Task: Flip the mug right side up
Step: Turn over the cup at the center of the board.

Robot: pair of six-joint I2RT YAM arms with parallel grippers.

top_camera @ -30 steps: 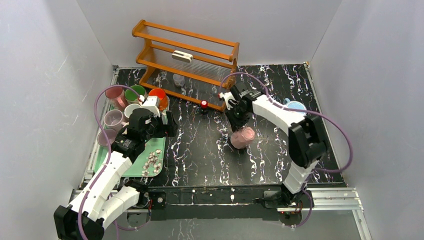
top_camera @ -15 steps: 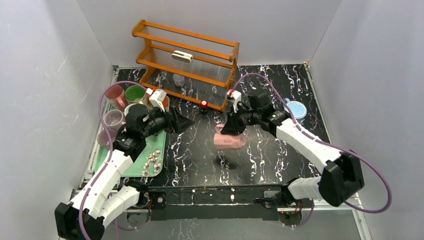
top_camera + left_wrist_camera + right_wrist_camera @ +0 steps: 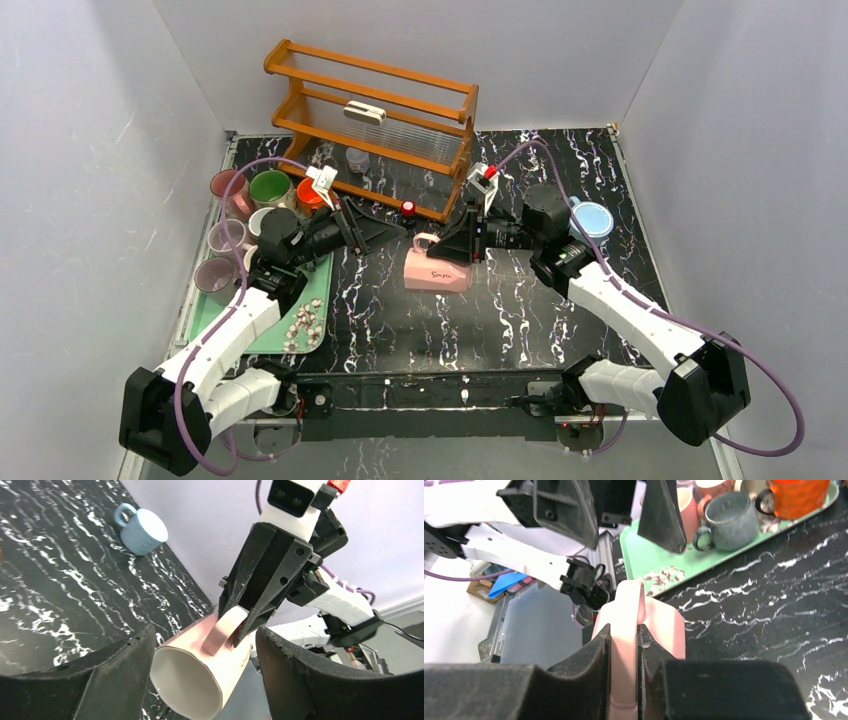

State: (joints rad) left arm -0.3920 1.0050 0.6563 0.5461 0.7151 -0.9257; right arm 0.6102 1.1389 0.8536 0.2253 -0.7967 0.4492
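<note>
A pink mug [image 3: 435, 272] hangs on its side above the black marbled table [image 3: 520, 320], its white mouth facing the left arm. My right gripper [image 3: 457, 247] is shut on the mug's handle [image 3: 626, 607], its two fingers pinching it from both sides. My left gripper [image 3: 388, 231] is open just left of the mug. In the left wrist view the mug [image 3: 200, 675] lies between my left fingers [image 3: 125, 665] at its mouth end, with a gap showing on the right side. The mug's base end shows at the right in the top view.
A green tray [image 3: 262, 338] at the left holds several mugs and has white flowers printed on it. A wooden rack [image 3: 370, 110] stands at the back, with a red knob [image 3: 408, 208] before it. A blue mug [image 3: 592, 217] sits at the right, behind the right arm.
The right arm lifted the pink mug off the table, tipped it onto its side and carried it left. The left gripper reached right toward it and its jaws narrowed.
</note>
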